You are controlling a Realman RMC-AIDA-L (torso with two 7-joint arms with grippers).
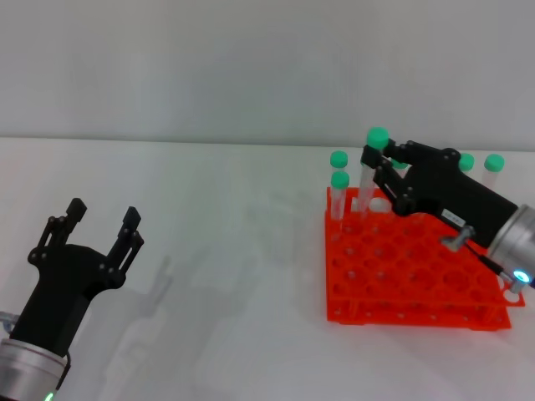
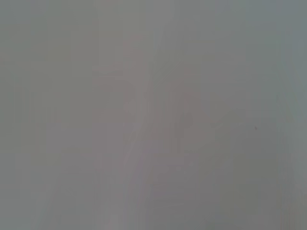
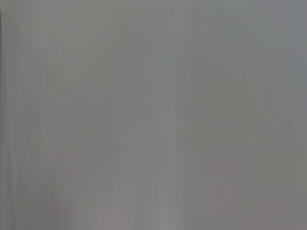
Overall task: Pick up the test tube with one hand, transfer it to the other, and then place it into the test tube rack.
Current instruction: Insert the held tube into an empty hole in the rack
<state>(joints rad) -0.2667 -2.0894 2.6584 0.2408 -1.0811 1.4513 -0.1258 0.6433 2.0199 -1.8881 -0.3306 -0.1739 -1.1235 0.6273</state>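
Note:
In the head view the orange test tube rack [image 1: 393, 284] stands on the white table at the right. My right gripper [image 1: 372, 164] reaches over the rack's far left corner and is shut on the test tube [image 1: 376, 138]. The tube is clear with a green cap and stands nearly upright, its lower end down among the rack's back holes. My left gripper [image 1: 104, 212] hovers low at the left of the table, open and holding nothing, far from the rack. Both wrist views show only blank grey.
Two more green-capped tubes [image 1: 338, 167] stand in the rack's back left corner. Others [image 1: 493, 163] stand along its back right, partly hidden behind my right arm. White tabletop stretches between the left gripper and the rack.

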